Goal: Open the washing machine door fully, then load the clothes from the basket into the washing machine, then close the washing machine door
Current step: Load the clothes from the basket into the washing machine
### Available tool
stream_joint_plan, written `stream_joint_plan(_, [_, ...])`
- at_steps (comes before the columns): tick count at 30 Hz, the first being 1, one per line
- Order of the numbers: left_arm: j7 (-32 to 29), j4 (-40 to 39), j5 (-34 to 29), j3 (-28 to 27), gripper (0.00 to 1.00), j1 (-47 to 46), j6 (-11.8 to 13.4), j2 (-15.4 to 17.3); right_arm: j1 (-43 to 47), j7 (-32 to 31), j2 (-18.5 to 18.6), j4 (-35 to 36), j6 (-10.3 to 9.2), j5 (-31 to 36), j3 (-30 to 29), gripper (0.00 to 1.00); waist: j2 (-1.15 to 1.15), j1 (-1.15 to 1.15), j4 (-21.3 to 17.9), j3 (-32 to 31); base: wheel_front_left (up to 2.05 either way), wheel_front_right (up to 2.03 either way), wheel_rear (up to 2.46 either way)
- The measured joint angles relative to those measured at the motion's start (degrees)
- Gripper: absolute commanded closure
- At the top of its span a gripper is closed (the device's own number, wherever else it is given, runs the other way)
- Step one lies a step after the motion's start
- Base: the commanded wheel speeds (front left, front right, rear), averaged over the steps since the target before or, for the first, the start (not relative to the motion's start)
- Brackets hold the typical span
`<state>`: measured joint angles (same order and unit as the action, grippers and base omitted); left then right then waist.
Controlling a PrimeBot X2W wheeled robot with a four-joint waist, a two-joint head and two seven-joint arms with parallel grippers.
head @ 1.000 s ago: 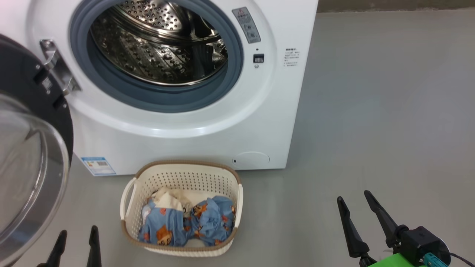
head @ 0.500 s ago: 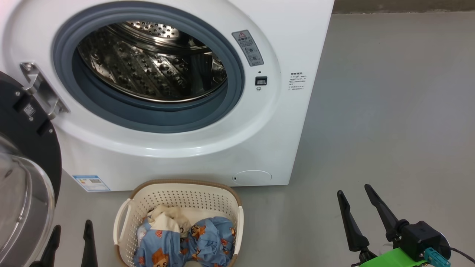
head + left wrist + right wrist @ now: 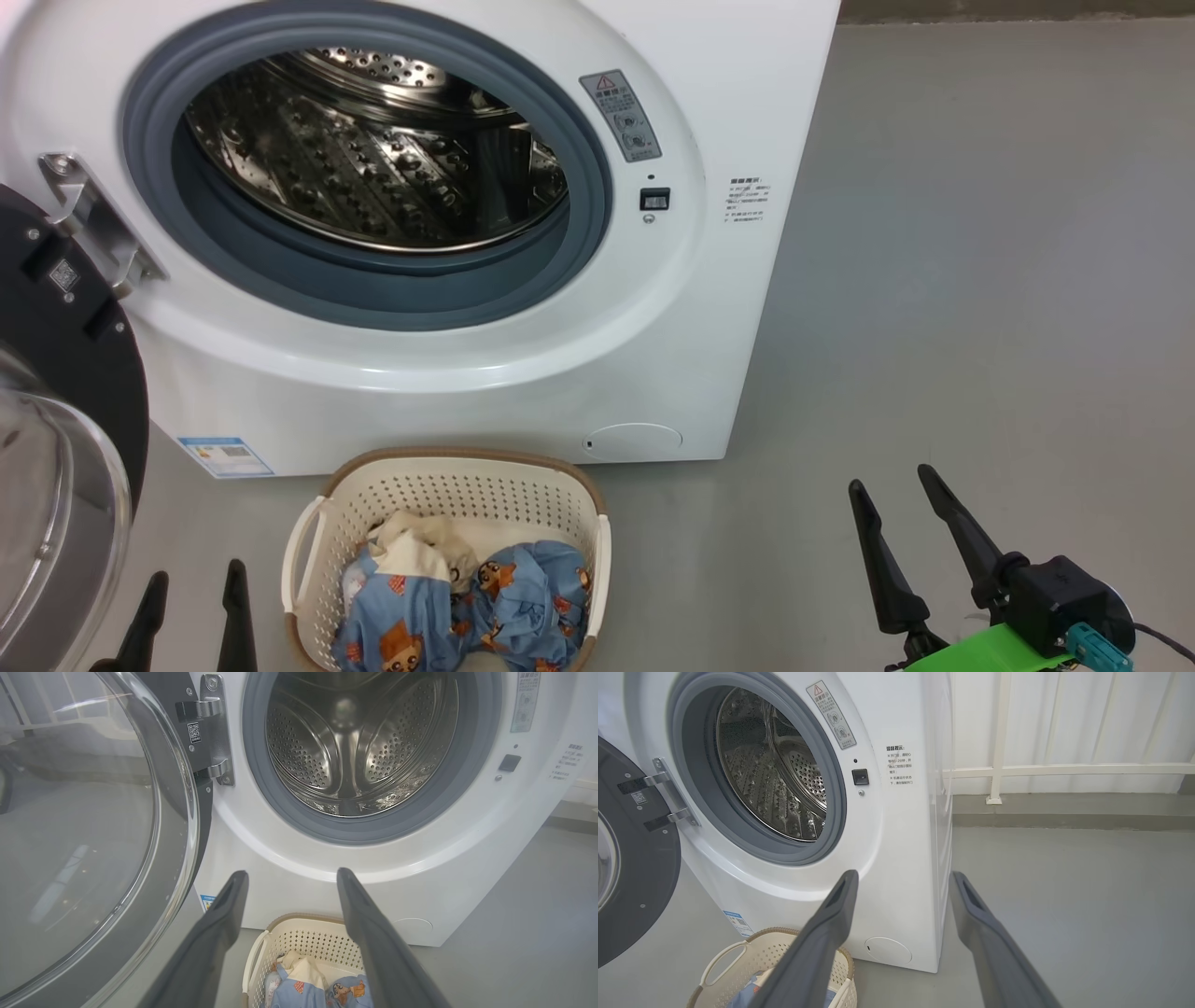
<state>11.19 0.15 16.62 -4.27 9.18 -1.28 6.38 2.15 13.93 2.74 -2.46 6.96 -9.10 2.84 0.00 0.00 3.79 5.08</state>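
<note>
View shifted, washing machine (image 3: pixel 420 411), warning-triangle label (image 3: pixel 621 117)

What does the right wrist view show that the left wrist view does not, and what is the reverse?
Right wrist view, not left wrist view: the right side panel of the washing machine. Left wrist view, not right wrist view: the cartoon face on the blue clothes. Both share: the open washing machine door, the steel drum and the basket.
</note>
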Motion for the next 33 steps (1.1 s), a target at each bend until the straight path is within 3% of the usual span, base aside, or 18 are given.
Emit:
stream_joint_plan(13, [-0.01,0.76,1.87,1.26,0.0,-1.87,-1.62,1.11,-0.04,-1.57,-0.01,0.04,0.0,3.04,-0.1,0.0,0.0,0.0,-0.18,3.12,0.0,0.0,0.0])
stream_joint_plan(33, [1.93,14.23,5.98,7.02,0.0,-24.2,-5.57,3.48,-8.06,-1.21,0.11,1.04,0.0,2.98,-2.24,0.0,0.0,0.0,0.99,19.35,0.0,0.0,0.0])
